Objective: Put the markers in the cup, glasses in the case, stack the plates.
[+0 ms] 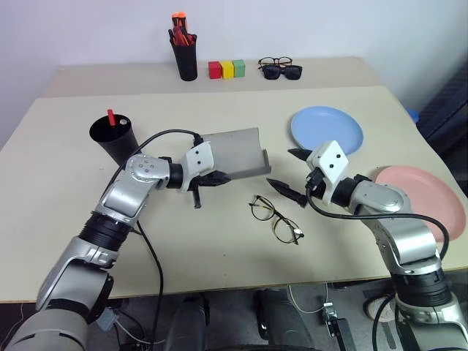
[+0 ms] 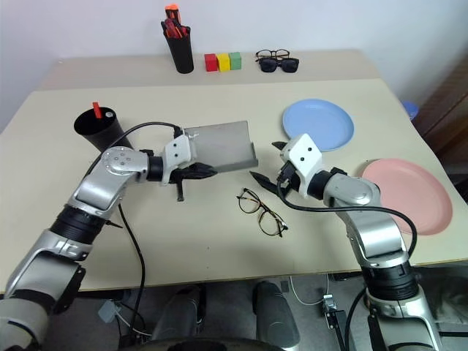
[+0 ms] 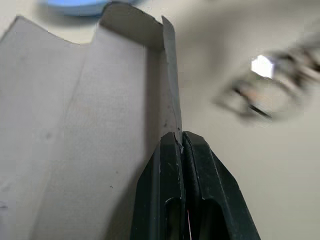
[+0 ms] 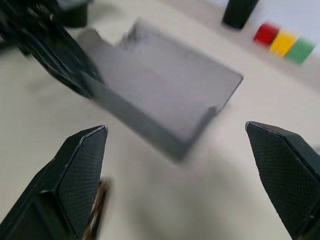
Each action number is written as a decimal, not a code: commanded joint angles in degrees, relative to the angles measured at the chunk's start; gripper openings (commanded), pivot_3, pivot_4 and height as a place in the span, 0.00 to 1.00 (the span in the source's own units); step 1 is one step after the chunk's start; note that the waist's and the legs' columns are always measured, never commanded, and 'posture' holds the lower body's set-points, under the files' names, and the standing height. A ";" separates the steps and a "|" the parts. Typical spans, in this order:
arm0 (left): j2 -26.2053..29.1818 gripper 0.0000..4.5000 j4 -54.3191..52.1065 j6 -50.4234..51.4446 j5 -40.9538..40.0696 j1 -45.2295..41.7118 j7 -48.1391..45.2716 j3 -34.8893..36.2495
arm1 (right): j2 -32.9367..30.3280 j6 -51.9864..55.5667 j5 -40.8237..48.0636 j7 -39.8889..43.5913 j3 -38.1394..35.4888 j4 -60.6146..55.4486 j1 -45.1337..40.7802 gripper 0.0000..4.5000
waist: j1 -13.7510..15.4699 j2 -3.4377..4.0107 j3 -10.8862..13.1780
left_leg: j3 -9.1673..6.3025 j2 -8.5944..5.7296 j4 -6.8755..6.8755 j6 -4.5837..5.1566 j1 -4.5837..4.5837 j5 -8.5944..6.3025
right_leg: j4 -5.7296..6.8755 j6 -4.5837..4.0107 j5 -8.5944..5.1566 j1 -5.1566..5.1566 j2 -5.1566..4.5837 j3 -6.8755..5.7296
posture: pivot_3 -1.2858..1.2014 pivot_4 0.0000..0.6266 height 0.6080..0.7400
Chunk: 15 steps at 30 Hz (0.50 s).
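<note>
Glasses (image 1: pixel 276 218) lay on the pale beige table (image 1: pixel 66 219), lenses up, between our two arms and just in front of the grey case (image 1: pixel 235 153). We worked at this table under a plain white wall; a second beige surface butted against its far edge and carried a black pen holder (image 1: pixel 186 58) with red and orange pens, three small blocks in red, yellow and green (image 1: pixel 226 69), and two more pairs of spectacles (image 1: pixel 281 68).

Our left claw (image 1: pixel 217 179) was pinched shut on the near wall of the case, as its wrist view showed the fingers (image 3: pixel 172 190) closed on the thin grey edge. Our right claw (image 1: pixel 294 175) stood wide apart, holding nothing, just beside the glasses on their right and facing the case.

The black cup (image 1: pixel 115 139) sat near the left arm with a red-ended marker (image 1: pixel 111 118) standing in it. The blue plate (image 1: pixel 327 130) and the pink plate (image 1: pixel 424 196) lay apart on the right.
</note>
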 commanded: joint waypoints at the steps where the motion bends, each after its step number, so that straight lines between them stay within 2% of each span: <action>1: 2.19 0.08 0.02 -3.58 1.93 -0.18 -4.91 -0.62 | -3.00 5.33 3.30 1.36 -1.63 -4.82 1.14 1.00 | 0.16 0.00 0.00 | 0.00 0.00 0.02 0.00 -0.03 0.00 | -0.01 0.00 0.00 0.00 0.00 0.00 | 0.52 0.24 1.00; 3: 1.96 0.21 1.37 -3.58 2.39 -0.34 -5.34 -0.28 | -3.92 7.09 3.71 1.05 -1.39 -5.57 1.69 1.00 | 0.21 -0.01 0.00 | 0.00 0.00 0.04 0.01 -0.04 -0.01 | -0.03 0.00 -0.01 0.01 0.00 0.00 | 0.52 0.24 1.00; 9: -0.75 0.86 3.61 -7.14 3.69 -0.72 -0.43 2.98 | -6.95 12.22 3.64 1.15 0.78 -7.55 4.73 1.00 | 0.40 -0.01 0.00 | 0.00 0.00 0.04 0.05 -0.05 -0.02 | -0.02 0.04 -0.02 0.00 0.00 0.00 | 0.52 0.24 1.00; 15: 0.50 0.86 -1.54 -3.08 -0.57 2.74 0.70 9.08 | -10.48 14.67 3.36 1.79 2.43 -9.89 7.24 1.00 | -0.18 0.00 0.00 | -0.01 0.01 0.05 0.07 -0.04 -0.04 | 0.02 0.04 -0.02 -0.01 0.01 0.00 | 0.52 0.24 1.00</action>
